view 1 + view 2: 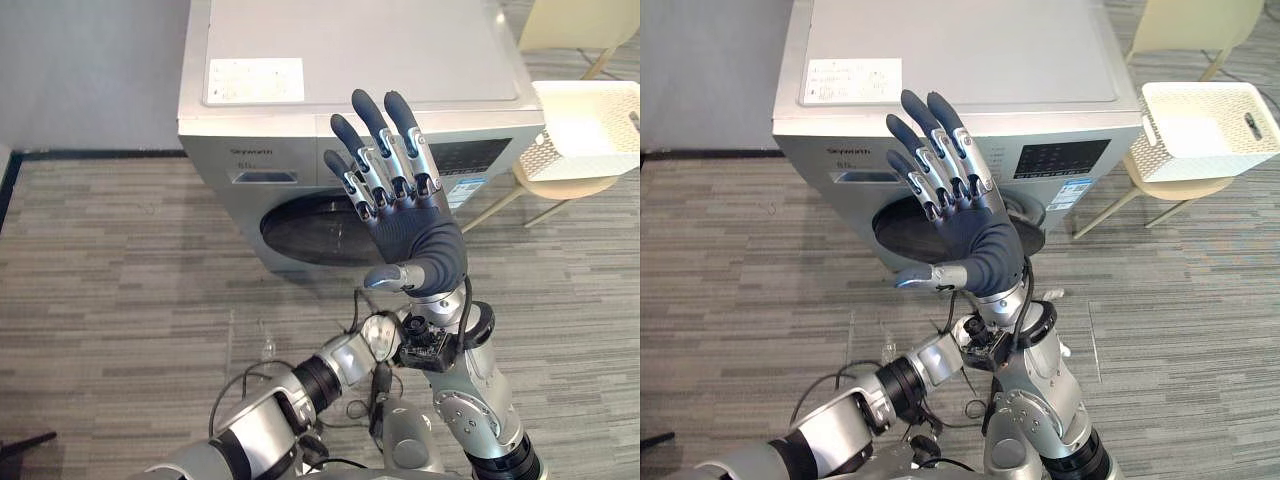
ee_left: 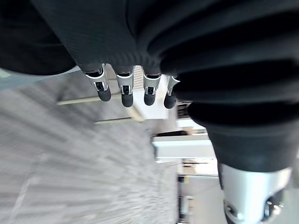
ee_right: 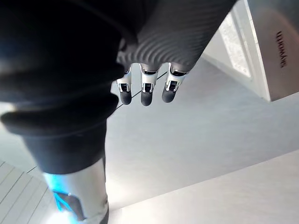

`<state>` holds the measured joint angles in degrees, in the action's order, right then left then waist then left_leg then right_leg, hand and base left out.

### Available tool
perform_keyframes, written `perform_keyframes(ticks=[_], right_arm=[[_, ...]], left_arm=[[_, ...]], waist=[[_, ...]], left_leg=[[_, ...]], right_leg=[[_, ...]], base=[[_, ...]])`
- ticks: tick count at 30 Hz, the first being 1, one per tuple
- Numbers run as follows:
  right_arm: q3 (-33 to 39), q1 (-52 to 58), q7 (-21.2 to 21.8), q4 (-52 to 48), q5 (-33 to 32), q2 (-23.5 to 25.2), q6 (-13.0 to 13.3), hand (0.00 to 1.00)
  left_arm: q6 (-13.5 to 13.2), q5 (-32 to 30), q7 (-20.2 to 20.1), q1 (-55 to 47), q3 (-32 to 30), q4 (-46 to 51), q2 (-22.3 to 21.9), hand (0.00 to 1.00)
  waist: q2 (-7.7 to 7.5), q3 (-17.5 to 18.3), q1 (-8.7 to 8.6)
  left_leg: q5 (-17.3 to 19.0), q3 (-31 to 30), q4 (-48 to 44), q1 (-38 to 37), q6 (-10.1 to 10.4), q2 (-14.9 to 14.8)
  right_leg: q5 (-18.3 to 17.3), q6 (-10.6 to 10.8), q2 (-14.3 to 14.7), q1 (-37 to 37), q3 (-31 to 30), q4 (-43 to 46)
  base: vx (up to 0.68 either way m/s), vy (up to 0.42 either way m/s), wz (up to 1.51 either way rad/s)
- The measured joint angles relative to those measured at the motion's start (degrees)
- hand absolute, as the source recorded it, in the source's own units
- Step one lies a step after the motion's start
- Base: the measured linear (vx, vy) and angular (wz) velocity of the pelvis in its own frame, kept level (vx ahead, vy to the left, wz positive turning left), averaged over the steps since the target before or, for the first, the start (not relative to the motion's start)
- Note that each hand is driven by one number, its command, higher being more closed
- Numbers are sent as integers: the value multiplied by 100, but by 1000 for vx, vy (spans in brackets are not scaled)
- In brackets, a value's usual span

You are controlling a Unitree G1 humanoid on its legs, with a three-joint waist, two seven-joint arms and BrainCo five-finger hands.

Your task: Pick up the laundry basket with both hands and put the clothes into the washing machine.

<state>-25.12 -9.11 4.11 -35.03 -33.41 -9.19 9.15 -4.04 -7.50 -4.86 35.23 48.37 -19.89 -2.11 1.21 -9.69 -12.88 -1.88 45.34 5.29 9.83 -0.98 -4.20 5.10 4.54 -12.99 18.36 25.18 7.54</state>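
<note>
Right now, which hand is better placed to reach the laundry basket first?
Right, likely: the laundry basket sits on a chair to the robot's right, and the right hand is raised and open, nearer it.

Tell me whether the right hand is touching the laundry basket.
Apart. The left eye view shows the right hand raised before the washing machine, a clear gap from the laundry basket on the chair.

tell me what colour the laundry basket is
White laundry basket, clearest in the right eye view.
</note>
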Motion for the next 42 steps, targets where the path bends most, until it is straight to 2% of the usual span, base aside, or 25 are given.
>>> perform_keyframes(ticks=[1, 3, 5, 7, 8, 9, 10, 11, 14, 16, 20, 22, 25, 29, 31, 34, 36, 37, 38, 39, 40, 42], right_arm=[[63, 73, 33, 234, -3, -163, 75, 0], [79, 183, 123, 372, -47, -341, 139, 0], [43, 238, 248, 641, -44, -259, 156, 0], [324, 211, 248, 848, -27, -276, 151, 0], [627, 202, 249, 971, -25, -266, 155, 0], [878, 187, 234, 1067, -26, -245, 156, 0], [941, 110, 234, 1132, -24, -254, 156, 0], [961, -104, 224, 1230, -25, -266, 150, 0], [978, -375, 211, 1179, -25, -280, 157, 0], [994, -236, 177, 1033, -7, -367, 158, 0], [874, -123, 59, 648, 51, -219, 161, 0], [688, -59, -46, 346, 170, 46, 167, 0], [324, -57, -75, 191, 205, 140, 267, 0], [236, -63, -302, 161, 226, 195, 375, 0], [237, -49, -396, 67, 248, 216, 419, 0], [238, -51, -383, -244, 227, 209, 485, 0], [256, -53, -277, -486, 151, 153, 661, 0], [275, 0, -218, -513, 65, 141, 785, 0], [247, 16, -177, -502, -8, 151, 800, 0], [235, 203, -97, -587, -135, 130, 871, 0], [227, 194, -26, -616, -304, 42, 952, 0], [284, 109, -41, -613, -524, -172, 1060, 0]], left_arm=[[-446, -172, 4, -65, 177, 906, 435, 0], [-793, -510, 35, -200, 319, 1181, 694, 0], [-909, -847, -43, -527, 328, 860, 811, 0], [-995, -1188, -341, -834, 378, 363, 995, 0], [-1013, -1511, -561, -993, 433, -196, 1116, 0], [-974, -1839, -712, -1043, 565, -891, 1189, 0], [-919, -2029, -759, -1061, 569, -1236, 1182, 0], [-792, -2362, -768, -1022, 563, -1783, 1194, 0], [-584, -2995, -730, -566, 527, -2437, 1076, 0], [-435, -3223, -499, 148, 265, -2668, 757, 0], [-273, -3377, -140, 1127, -275, -2939, 238, 0], [-137, -3425, 184, 1624, -727, -3229, -82, 0], [140, -3606, 559, 1920, -1382, -3493, -273, 0], [324, -3333, 1112, 2520, -2602, -3506, -320, 0], [367, -2899, 1344, 2757, -3223, -3642, -241, 0], [389, -2681, 1304, 2692, -3560, -3703, 28, 0], [424, -2686, 1096, 2684, -3549, -3701, 350, 0], [428, -2686, 1070, 2705, -3555, -3687, 488, 0], [427, -2684, 1064, 2704, -3557, -3684, 579, 0], [417, -2648, 985, 2687, -3567, -3685, 678, 0], [383, -2498, 974, 2663, -3577, -3684, 685, 0], [393, -2196, 1012, 2671, -3696, -3691, 739, 0]], waist=[[6, 0, 65], [26, 2, 117], [37, -3, 118], [138, -69, 112], [194, -110, 107], [120, -110, 99], [129, -123, 123], [151, -219, 109], [150, -602, -99], [112, -909, -196], [56, -1376, -188], [16, -1705, -183], [-38, -1901, -211], [-36, -2015, -257], [-30, -2103, -299], [-30, -2103, -350], [-21, -2104, -362], [-6, -2097, -361], [-11, -2094, -348], [-114, -2037, -407], [-99, -2041, -346], [-18, -2095, -374]], left_leg=[[0, -66, 0, 14, 0, -18], [0, -189, -2, 35, 0, -43], [-1, -342, -39, 43, -3, -77], [29, -510, -138, 32, -52, -147], [32, -591, -144, 24, -48, -174], [37, -597, -134, 10, -37, -69], [40, -574, -120, 13, -31, -57], [39, -486, -128, 55, -30, -75], [39, -275, -139, 54, -30, -74], [45, -111, -142, 98, -22, -74], [139, 58, -347, 309, 78, -149], [235, 184, -598, 464, 132, -250], [473, 450, -896, 632, 200, -421], [548, 785, -1029, 996, 225, -527], [653, 1014, -1139, 1054, 312, -652], [674, 1226, -1198, 1022, 321, -706], [696, 1284, -1216, 973, 287, -723], [842, 1292, -1366, 986, 334, -810], [935, 1358, -1483, 1011, 433, -917], [1186, 1409, -1765, 1018, 648, -899], [1369, 1582, -2042, 1082, 761, -1023], [1479, 1750, -2290, 1088, 901, -1200]], right_leg=[[0, -1, 1, -19, 42, -8], [-1, -1, 2, -55, 156, -2], [-8, -12, 13, -106, 265, 69], [-207, -246, -95, 119, 314, 714], [-410, -182, -35, 207, 186, 657], [-173, -322, 18, 264, 103, 328], [-190, -337, 24, 251, 123, 233], [-90, -442, 110, 252, -44, 35], [29, -496, 142, 360, -329, -86], [140, -533, 182, 544, -516, -90], [143, -512, 160, 875, -538, 128], [-5, -384, 78, 1200, -515, 598], [-207, -373, 65, 1623, -573, 1095], [-236, -379, 111, 2162, -657, 1243], [-236, -379, 202, 2272, -657, 1243], [-235, -379, 235, 2304, -654, 1268], [-232, -385, 94, 2740, -673, 2133], [-615, -328, 169, 3278, -636, 2559], [-459, -322, 334, 3236, -602, 1821], [931, -728, 466, 2919, -471, 132], [766, -957, 551, 2802, -329, -194], [725, -1010, 663, 2855, -344, -193]], base=[[103, -181, 10], [107, -156, 21], [139, -161, 33], [156, -143, 37], [128, -142, 43], [126, -161, 30], [126, -200, -16], [112, -162, -62], [79, -153, -59], [67, -145, -45], [60, -95, -20], [100, -125, -12], [129, -165, -30], [136, -171, -28], [146, -128, -26], [186, -143, -24], [244, -139, -23], [255, -179, -29], [265, -273, -9], [277, -293, -27], [261, -243, -25], [201, -51, -59]])
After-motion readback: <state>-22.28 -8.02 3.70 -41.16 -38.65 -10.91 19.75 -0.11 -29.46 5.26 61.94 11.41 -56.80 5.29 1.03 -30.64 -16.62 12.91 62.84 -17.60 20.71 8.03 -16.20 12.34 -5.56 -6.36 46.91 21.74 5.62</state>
